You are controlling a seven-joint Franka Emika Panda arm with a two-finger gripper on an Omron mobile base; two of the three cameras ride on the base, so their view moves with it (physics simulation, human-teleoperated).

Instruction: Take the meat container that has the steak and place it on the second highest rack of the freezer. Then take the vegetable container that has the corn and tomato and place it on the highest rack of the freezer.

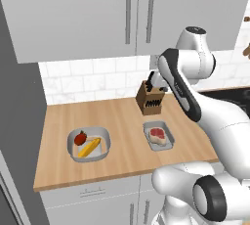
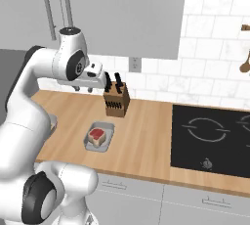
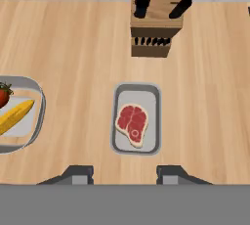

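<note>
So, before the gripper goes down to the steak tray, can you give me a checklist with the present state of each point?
1. Steak lies inside its tray: ok.
2. Gripper is above the tray, fingers apart and holding nothing: ok.
3. Tray sits between the fingertips in the hand view: ok.
4. Knife block stands apart from the tray: ok.
5. Corn and tomato tray stands well to the side: ok.
6. Freezer door open, racks free: cannot tell.
</note>
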